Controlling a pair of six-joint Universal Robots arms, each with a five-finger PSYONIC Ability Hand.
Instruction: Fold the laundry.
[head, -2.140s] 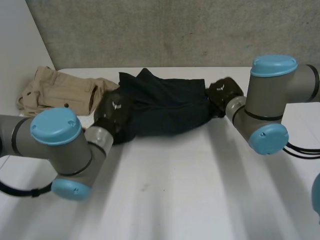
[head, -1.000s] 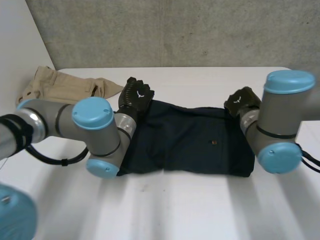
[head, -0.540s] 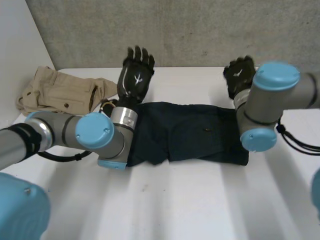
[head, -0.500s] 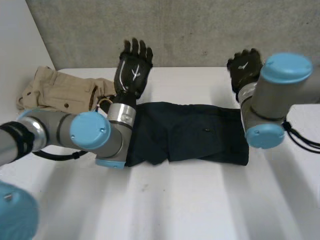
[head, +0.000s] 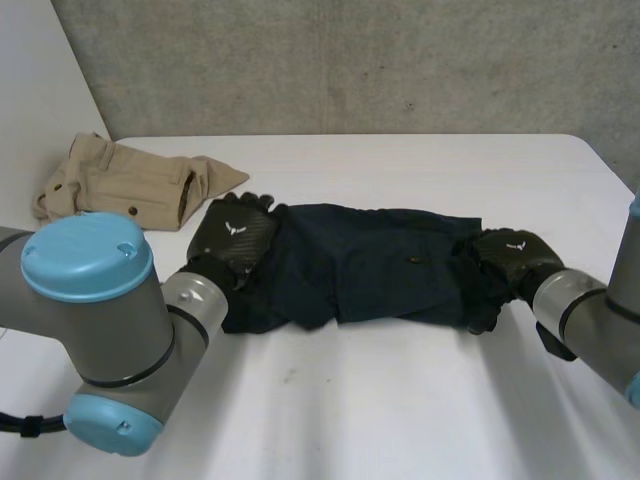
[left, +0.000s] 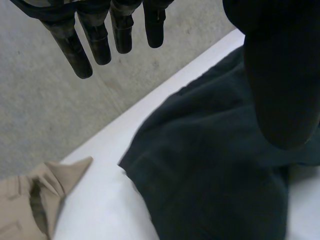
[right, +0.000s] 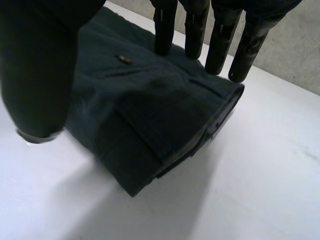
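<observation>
1. Now the folded navy shorts (head: 370, 265) lie across the middle of the white table (head: 400, 400).
2. The left hand (head: 232, 232) sits at their left end, fingers straight and spread.
3. The right hand (head: 510, 255) sits at their right end, fingers likewise spread.

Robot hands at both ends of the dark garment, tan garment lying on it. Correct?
No. The head view shows the tan garment lying apart from the dark garment, past the left robot hand; the right robot hand is at the other end.
</observation>
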